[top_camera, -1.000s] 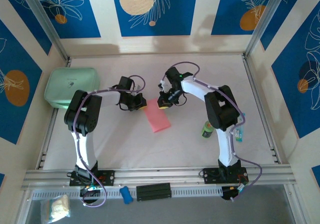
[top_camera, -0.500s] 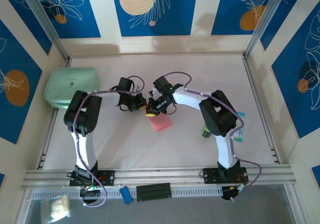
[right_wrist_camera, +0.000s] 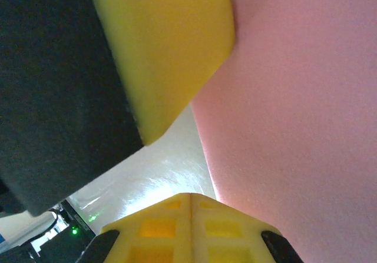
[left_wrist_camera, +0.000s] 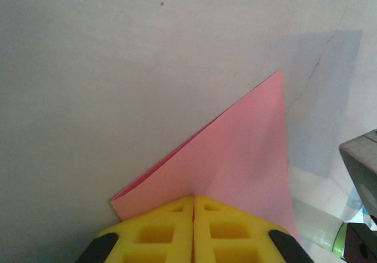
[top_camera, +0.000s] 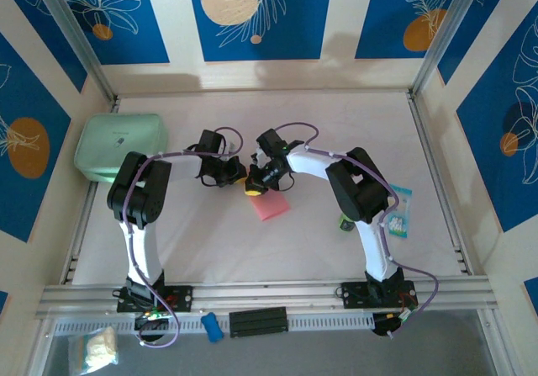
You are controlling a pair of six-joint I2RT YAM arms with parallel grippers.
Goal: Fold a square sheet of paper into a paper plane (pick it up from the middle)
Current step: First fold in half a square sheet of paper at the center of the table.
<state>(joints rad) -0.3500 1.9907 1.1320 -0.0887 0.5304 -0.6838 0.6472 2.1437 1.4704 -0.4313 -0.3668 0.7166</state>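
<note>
From above, the pink sheet of paper point(top_camera: 272, 207) lies folded into a short slab near the middle of the table point(top_camera: 319, 124). Its far end is tucked under the two wrists, which meet there. The left gripper point(top_camera: 229, 174) and the right gripper point(top_camera: 252, 186) stand just beside each other at that end. The mint-green case point(top_camera: 118, 145) sits well apart at the left, and the small green can point(top_camera: 345, 222) is half hidden behind the right arm.

In the left wrist view, the left gripper's point(left_wrist_camera: 193, 201) yellow fingers are pressed together with no gap. The sheet point(left_wrist_camera: 241, 163) runs out from their tips as a pointed corner, and a doubled edge along its left side shows a fold already laid. I cannot tell whether the paper is pinched between the pads or only pressed flat under them.

In the right wrist view, the right gripper point(right_wrist_camera: 189, 199) is also fully closed, its tips at the sheet's point(right_wrist_camera: 294, 98) edge, nothing visibly between them. A yellow pad point(right_wrist_camera: 171, 45) of the left gripper hangs close above.

My judgement is that this is an early fold being creased, since the sheet has no dart shape yet. The next move probably calls for one arm to pin the paper while the other runs along the crease or lifts a corner, without the two fingers knocking together
</note>
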